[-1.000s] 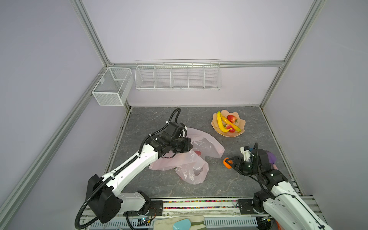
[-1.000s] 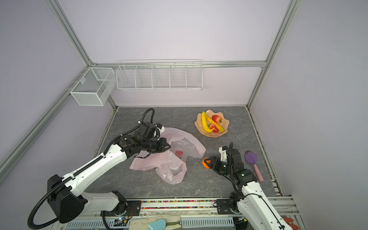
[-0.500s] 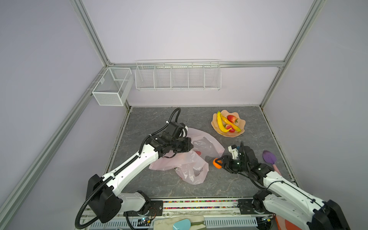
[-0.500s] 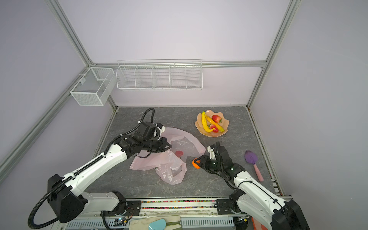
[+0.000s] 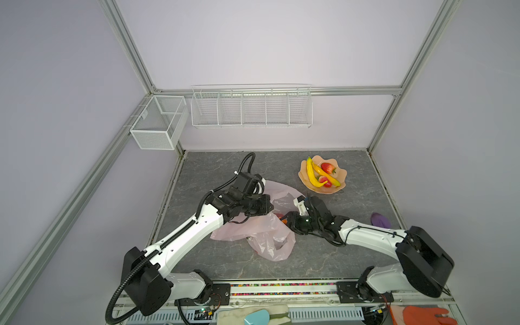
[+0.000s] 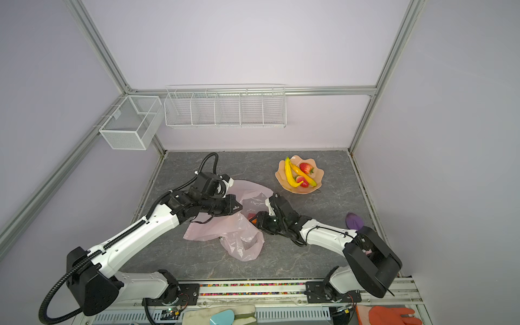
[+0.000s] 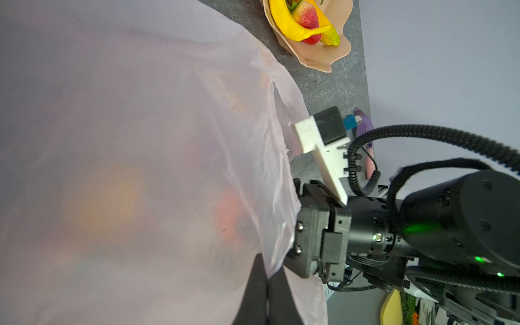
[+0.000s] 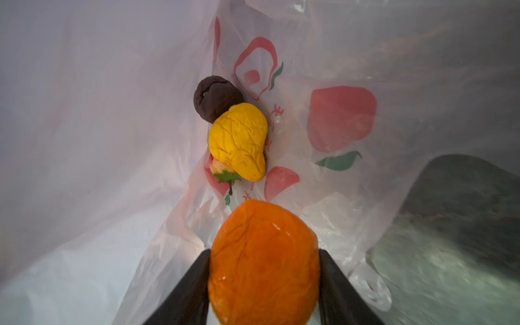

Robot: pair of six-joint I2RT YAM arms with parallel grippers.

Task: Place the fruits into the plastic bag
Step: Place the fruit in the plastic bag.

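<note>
Right gripper [image 8: 264,253] is clamped on the tangerine [image 8: 261,281] at the mouth of the bag [image 5: 270,242], mid-table. Left gripper [image 7: 268,270] is pinched together on the bag's rim, holding it raised. Inside lie a dark fruit [image 8: 213,95], pear [image 8: 239,138] and strawberry [image 8: 218,167], touching. The bowl [image 5: 336,187] at 1 o'clock holds two bananas [image 5: 311,176] and two strawberries [image 5: 327,168]

plastic bag [image 5: 253,230]: translucent pale pink, printed with red fruit shapes and green leaves
tangerine [image 8: 263,261]: glossy orange
pear [image 8: 239,138]: yellow
dark fruit [image 8: 215,95]: brown-purple
strawberry [image 8: 218,167]: red, green leaves
bananas [image 5: 311,176]: yellow
bowl [image 5: 341,177]: peach
counter [image 5: 351,253]: dark grey, pale veining
right fingers [image 8: 191,289]: black
utensil [image 5: 380,220]: purple
wire baskets [image 5: 251,109]: white
</note>
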